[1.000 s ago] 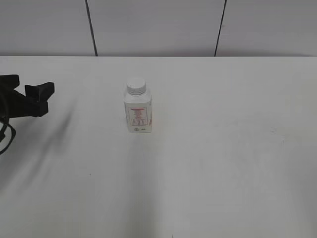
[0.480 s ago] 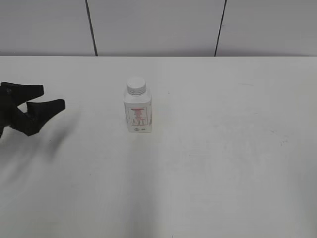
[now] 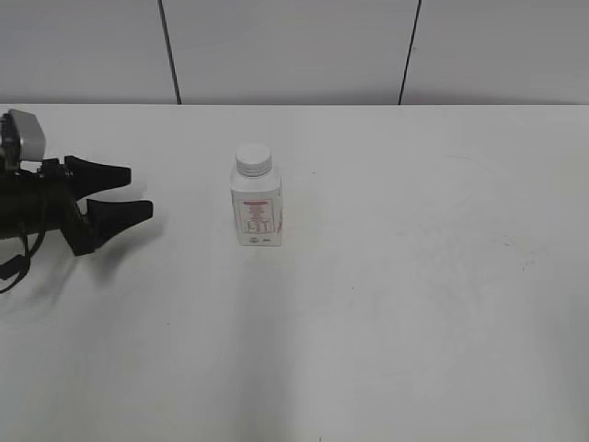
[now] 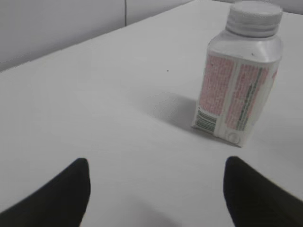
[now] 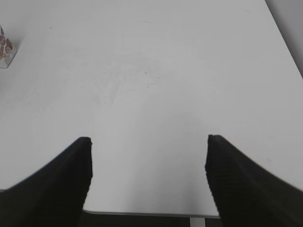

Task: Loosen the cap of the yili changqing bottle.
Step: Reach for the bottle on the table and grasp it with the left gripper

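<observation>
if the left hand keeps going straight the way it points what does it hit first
Probably the yili changqing bottle: the open left hand points toward it across bare table, though the aim may run slightly off-centre.

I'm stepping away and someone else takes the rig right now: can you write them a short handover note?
Left tool: open, empty, left of the bottle and pointing toward it, not touching.
Right tool: open, empty, over bare table, out of the exterior view.
Yili changqing bottle: upright near mid-table, cap on.
Done: nothing gripped or turned yet.
Left: hold the bottle body, grip the cap, twist it loose.
</observation>
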Robot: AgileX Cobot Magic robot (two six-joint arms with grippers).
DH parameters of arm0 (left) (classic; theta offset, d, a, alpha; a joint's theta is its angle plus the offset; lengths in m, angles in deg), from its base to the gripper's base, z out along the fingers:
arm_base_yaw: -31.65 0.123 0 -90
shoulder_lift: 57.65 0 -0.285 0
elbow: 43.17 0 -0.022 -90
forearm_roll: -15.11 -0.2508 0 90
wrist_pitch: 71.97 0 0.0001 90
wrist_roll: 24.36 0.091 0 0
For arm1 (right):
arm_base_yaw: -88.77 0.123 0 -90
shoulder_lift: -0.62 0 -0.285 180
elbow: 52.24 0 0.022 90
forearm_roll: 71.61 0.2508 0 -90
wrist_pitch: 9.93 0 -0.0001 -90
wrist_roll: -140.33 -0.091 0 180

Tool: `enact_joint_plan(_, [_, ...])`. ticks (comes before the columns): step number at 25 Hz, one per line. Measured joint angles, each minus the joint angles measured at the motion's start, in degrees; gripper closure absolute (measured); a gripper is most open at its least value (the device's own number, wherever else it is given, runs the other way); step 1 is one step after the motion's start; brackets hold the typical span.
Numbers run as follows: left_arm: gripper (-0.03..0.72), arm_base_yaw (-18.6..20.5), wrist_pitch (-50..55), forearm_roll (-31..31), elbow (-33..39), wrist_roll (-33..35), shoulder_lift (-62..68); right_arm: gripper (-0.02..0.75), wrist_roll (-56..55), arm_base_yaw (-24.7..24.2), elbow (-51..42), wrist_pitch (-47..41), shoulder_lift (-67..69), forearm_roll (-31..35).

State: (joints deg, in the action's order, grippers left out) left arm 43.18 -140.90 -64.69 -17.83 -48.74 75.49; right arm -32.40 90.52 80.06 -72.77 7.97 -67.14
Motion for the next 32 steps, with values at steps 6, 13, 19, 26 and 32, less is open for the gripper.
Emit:
enact_joint_plan(6, [0.155,-5.1,0.1,-4.4,-7.1,-6.5,4.9,0.150,0.0,0.0,0.0,0.0,0.0,0.0])
enact_joint_plan(13, [0.155,-10.9,-0.1,-4.4,-11.6,-6.8,5.3,0.150,0.0,0.0,0.0,0.0,0.0,0.0])
enact_joint_plan(19, [0.151,-13.8,-0.2,-4.3,-12.7,-6.8,7.0,0.150,0.0,0.0,0.0,0.0,0.0,0.0])
enact_joint_plan(26, [0.151,-14.6,-0.2,-4.5,-16.9,-6.9,9.1,0.150,0.0,0.0,0.0,0.0,0.0,0.0])
enact_joint_plan(32, [0.148,-16.0,-0.4,-5.1,-18.6,-7.4,10.6,0.150,0.0,0.0,0.0,0.0,0.0,0.0])
